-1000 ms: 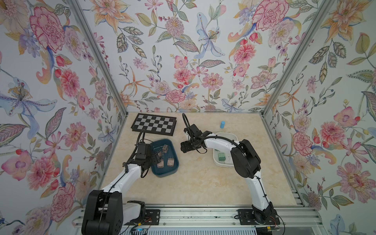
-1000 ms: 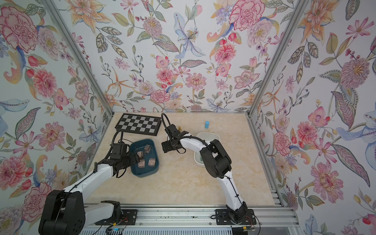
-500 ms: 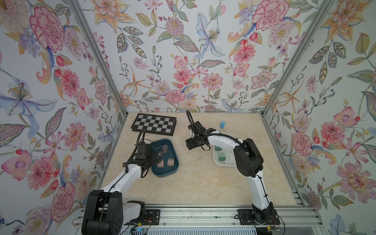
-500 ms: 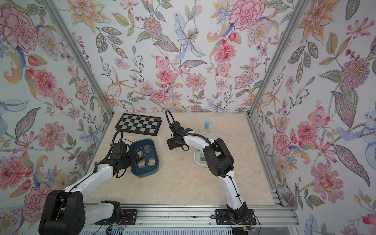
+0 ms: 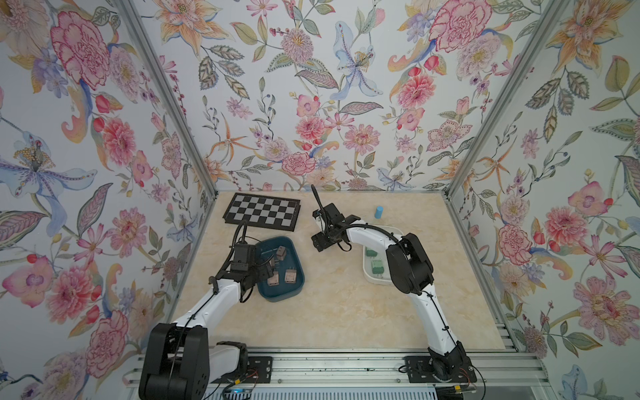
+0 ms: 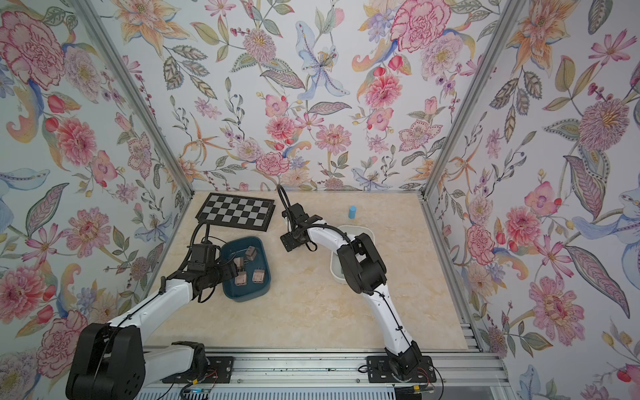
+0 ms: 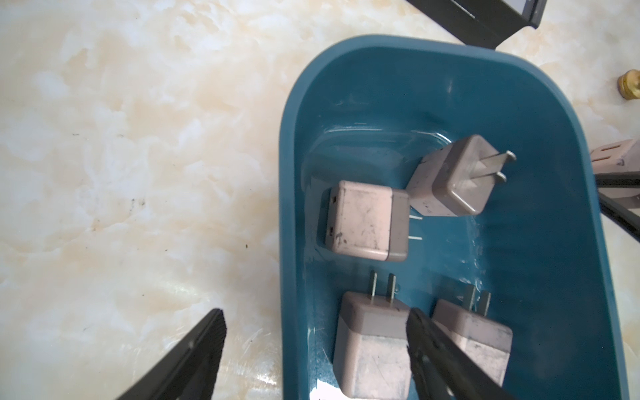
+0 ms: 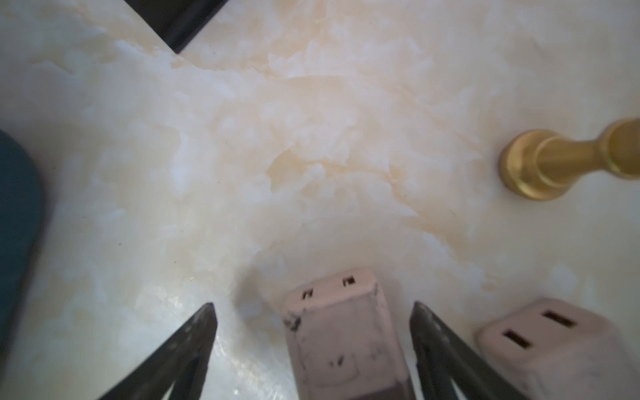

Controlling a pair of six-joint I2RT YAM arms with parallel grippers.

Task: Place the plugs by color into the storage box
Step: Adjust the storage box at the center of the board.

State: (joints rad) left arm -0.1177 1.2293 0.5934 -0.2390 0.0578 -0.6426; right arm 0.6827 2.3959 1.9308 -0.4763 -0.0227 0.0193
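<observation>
- On the tabletop [image 5: 329, 311], between the dark blue box [image 5: 277, 298] and the white box [image 5: 367, 277], the right gripper [image 8: 312, 308] hangs low over a loose pink plug [image 8: 341, 339]. Its jaws are spread wide, one on each side of the plug, touching nothing and holding nothing.
- The plug's long axis runs along the fingers [image 8: 180, 353]. Its slotted face points away from the wrist and its darker prong end points toward it, so closing would likely meet its flat sides.
- A second pink plug [image 8: 550, 343] lies just outside one finger, with a gold pawn [image 8: 540, 162] farther off. The neighbour risks a nudge.
- The left gripper [image 7: 316, 313], equally wide and empty, straddles the dark blue box's rim. Four pink plugs [image 7: 367, 218] lie inside the box.
- Green plugs [image 5: 372, 253] sit in the white box, partly hidden by the arm.
- The right arm is clearly nearer both loose plugs.
</observation>
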